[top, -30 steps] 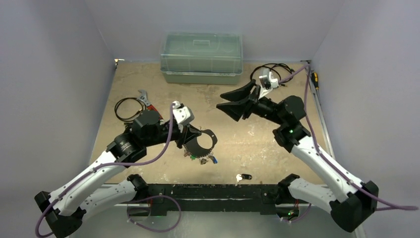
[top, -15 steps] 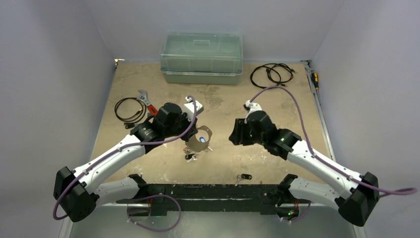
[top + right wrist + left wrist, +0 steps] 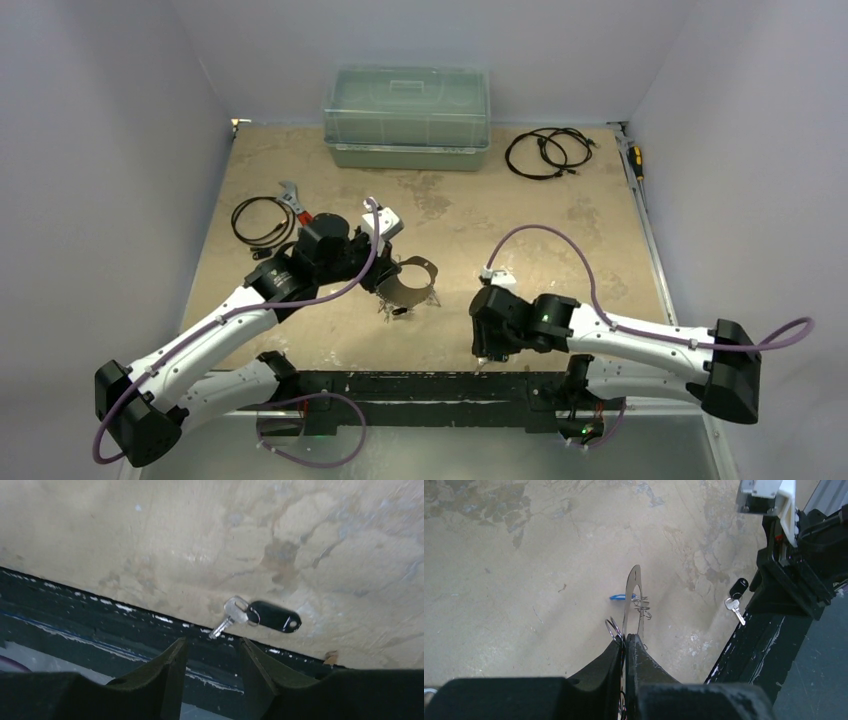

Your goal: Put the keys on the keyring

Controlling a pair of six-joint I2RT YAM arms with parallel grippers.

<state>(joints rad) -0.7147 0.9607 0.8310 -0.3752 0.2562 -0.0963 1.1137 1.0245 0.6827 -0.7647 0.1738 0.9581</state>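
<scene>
Right gripper [image 3: 214, 644] hangs with its jaws partway apart and nothing between them, just short of the black-tagged key [image 3: 262, 616]. That key lies flat on the table [image 3: 150, 530], right at the black rail [image 3: 100, 612]. From this hand it sits just ahead of the fingertips, a little toward the right finger. Its long axis runs nearly crosswise to my approach, blade tip toward the gap and tag trailing right. This arm is plainly the nearer. Left gripper [image 3: 625, 642] is pinched tight on the keyring [image 3: 633, 592], held edge-on ahead of its fingers, and a blue tag [image 3: 621, 597] shows just beside it. I reckon the right wrist needs a twist so the jaws close across the key's width.
</scene>
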